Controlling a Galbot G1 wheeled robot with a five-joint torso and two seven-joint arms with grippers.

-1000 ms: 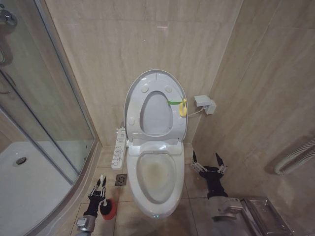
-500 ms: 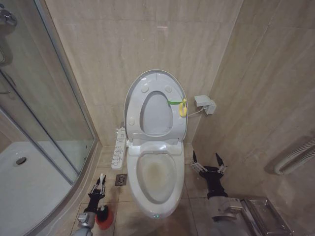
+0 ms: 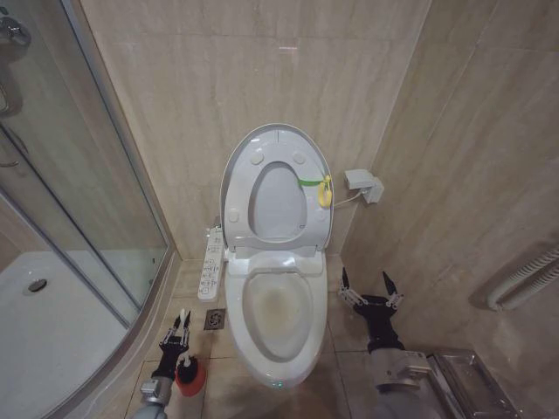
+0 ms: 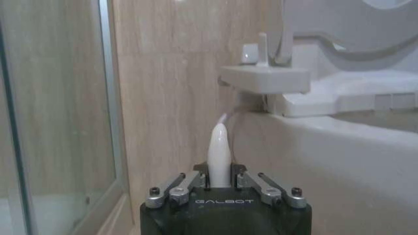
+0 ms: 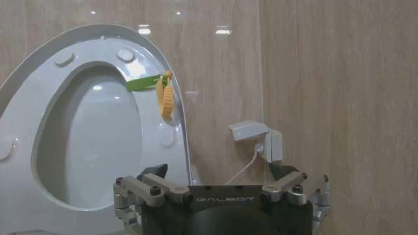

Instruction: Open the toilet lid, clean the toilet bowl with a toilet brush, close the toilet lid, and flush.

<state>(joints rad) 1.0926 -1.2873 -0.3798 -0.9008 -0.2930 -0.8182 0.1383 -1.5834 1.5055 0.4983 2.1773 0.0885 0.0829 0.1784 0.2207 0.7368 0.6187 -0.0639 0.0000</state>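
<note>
In the head view's lower left, the left gripper (image 3: 178, 328) clamps the brush (image 3: 181, 321) handle over the red holder (image 3: 189, 376); the lid (image 3: 276, 188) stands raised above the stained bowl (image 3: 278, 312) at centre, and the right gripper (image 3: 369, 289) waits spread wide, lower right. The left wrist view shows the handle pinched between closed fingers. The right wrist view shows the raised lid. The brush should go straight down, so the head settles in the holder.

"GALBOT" is printed on the left hand (image 4: 222, 183) and on the right hand (image 5: 222, 188).
</note>
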